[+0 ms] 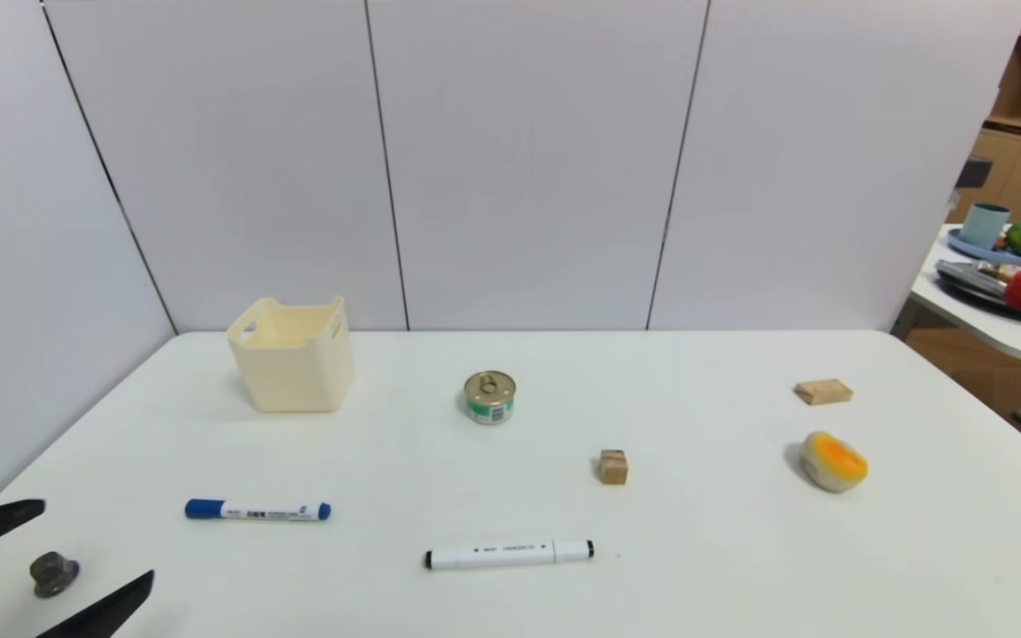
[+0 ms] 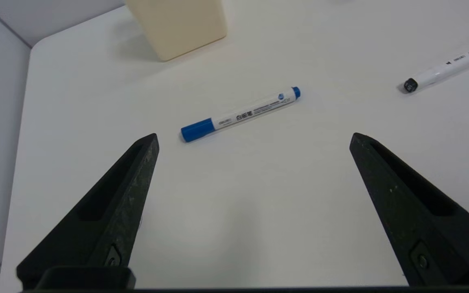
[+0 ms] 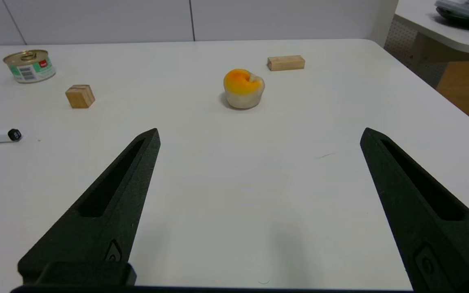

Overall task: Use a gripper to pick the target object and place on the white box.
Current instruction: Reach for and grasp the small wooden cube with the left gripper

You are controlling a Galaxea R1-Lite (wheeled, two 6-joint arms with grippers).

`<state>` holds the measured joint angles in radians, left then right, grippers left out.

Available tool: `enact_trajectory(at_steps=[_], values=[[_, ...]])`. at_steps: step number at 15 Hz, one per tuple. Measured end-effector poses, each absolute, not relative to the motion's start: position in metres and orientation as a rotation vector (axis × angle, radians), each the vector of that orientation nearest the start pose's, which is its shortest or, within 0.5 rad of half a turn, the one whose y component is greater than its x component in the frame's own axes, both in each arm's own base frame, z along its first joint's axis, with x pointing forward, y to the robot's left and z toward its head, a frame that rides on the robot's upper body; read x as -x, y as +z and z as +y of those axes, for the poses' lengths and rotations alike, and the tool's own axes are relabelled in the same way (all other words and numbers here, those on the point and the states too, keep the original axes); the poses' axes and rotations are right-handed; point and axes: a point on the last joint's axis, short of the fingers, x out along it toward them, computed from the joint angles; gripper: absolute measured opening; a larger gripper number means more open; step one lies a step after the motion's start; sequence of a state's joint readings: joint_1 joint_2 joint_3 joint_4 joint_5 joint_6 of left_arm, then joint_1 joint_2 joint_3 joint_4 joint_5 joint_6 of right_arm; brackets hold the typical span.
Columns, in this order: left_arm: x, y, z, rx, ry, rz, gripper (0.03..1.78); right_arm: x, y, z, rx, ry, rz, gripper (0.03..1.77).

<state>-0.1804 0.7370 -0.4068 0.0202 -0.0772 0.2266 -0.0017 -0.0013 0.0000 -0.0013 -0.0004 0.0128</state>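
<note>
Both my grippers spread wide, holding nothing, over the near table.

One wooden cube (image 1: 613, 466) sits mid-table, right of centre, well apart from the one white box (image 1: 292, 354) at far left. Two markers, one can (image 1: 489, 397), one flat block (image 1: 823, 391). My left gripper (image 1: 67, 554) shows at the head view's near-left corner; my right gripper (image 3: 259, 138) appears only in its own wrist view.

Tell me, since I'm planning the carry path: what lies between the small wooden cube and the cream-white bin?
In the head view, the green-labelled tin can sits roughly between the small wooden cube and cream-white plastic bin.
</note>
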Motion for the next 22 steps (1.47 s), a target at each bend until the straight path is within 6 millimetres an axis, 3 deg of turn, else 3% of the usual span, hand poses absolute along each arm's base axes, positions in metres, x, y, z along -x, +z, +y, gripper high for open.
enact_trajectory(at_steps=[4,11,17,22], values=[[-0.119,0.199,-0.047,-0.331,-0.494,0.425,1.69,0.023,0.076,0.0,-0.013,-0.002,-0.003,1.7],[-0.193,0.192,-0.144,-0.455,-0.78,0.544,1.69,0.023,0.076,0.0,-0.013,-0.002,-0.002,1.7],[-0.225,0.185,-0.23,-0.523,-0.937,0.516,1.69,0.023,0.076,0.0,-0.013,-0.002,-0.003,1.7],[-0.243,0.174,-0.276,-0.538,-0.989,0.495,1.69,0.023,0.076,0.0,-0.013,-0.002,-0.003,1.7]])
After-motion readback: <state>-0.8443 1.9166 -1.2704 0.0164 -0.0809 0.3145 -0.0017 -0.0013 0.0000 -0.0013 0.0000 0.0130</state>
